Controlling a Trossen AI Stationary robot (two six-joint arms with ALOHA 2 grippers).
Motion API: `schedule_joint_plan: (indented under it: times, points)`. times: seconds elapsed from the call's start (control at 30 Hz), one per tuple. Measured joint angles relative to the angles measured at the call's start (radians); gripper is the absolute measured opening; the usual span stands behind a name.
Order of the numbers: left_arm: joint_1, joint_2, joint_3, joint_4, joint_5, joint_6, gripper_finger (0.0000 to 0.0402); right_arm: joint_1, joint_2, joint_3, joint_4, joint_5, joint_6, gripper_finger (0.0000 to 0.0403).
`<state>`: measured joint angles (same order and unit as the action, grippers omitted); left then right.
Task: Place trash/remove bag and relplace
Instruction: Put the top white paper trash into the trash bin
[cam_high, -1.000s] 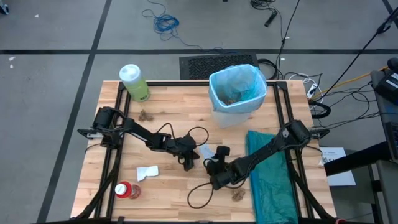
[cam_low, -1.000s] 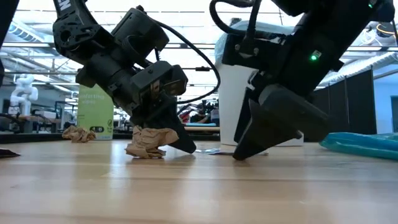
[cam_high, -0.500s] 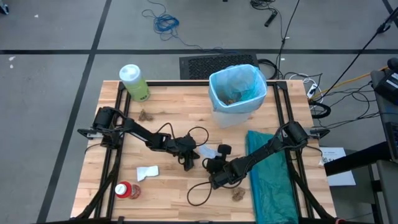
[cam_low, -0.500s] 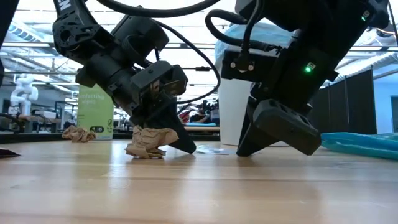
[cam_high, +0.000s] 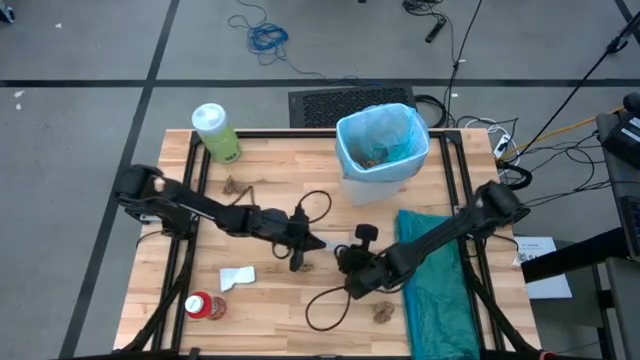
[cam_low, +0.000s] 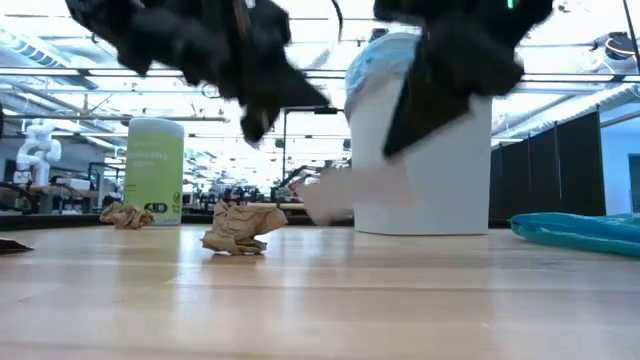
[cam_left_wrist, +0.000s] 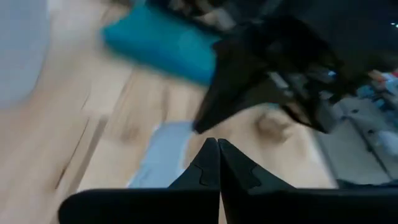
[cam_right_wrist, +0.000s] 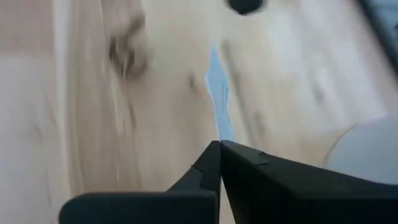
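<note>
A pale-blue scrap (cam_low: 345, 192) hangs blurred above the table under my right gripper (cam_low: 395, 148), which is shut on it; from above the scrap (cam_high: 333, 243) shows between the two grippers. My left gripper (cam_high: 300, 252) is shut, raised and holds nothing (cam_left_wrist: 217, 144). A crumpled brown paper wad (cam_low: 240, 228) lies on the table below it. The light-blue bag (cam_high: 385, 135) lines the white wastebasket (cam_high: 375, 185) at the far side, with brown trash inside. My right gripper pinches the pale-blue scrap between its two fingers, at the edge (cam_right_wrist: 219, 127) that shows edge-on just past the fingertips. The fingers slant down from the table's right side. The scrap hangs below them, lifted clear of the table.
A large green bottle (cam_high: 215, 132) stands at the far left. A teal plastic bag (cam_high: 435, 290) lies along the right side. A red white-capped container (cam_high: 200, 305), a white scrap (cam_high: 237, 278) and two more wads (cam_high: 237, 185) (cam_high: 383, 312) lie on the wood.
Both grippers have risen from the table. My right gripper has shut on the pale-blue scrap and lifted it clear. My left gripper, shut all along, has come up off the crumpled wad, which stays where it lay.
</note>
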<state>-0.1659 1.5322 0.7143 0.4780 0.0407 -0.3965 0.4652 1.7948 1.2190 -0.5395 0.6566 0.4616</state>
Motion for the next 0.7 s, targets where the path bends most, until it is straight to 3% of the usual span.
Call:
schedule_joint_plan:
  times: [0.2, 0.37, 0.53, 0.7]
  points:
    - [-0.06, -0.192, 0.0, -0.043, -0.045, 0.115, 0.0, -0.001, -0.192, 0.011, 0.016, 0.079, -0.145, 0.0]
    - [-0.127, -0.354, 0.0, -0.173, -0.045, 0.135, 0.0, -0.001, -0.326, 0.082, 0.001, 0.171, -0.271, 0.0]
    - [-0.225, -0.485, 0.0, -0.221, 0.044, 0.189, 0.0, -0.014, -0.407, 0.154, -0.068, 0.278, -0.352, 0.0]
    - [-0.329, -0.571, 0.027, -0.249, 0.047, 0.244, 0.0, -0.058, -0.458, 0.183, -0.104, 0.355, -0.404, 0.0]
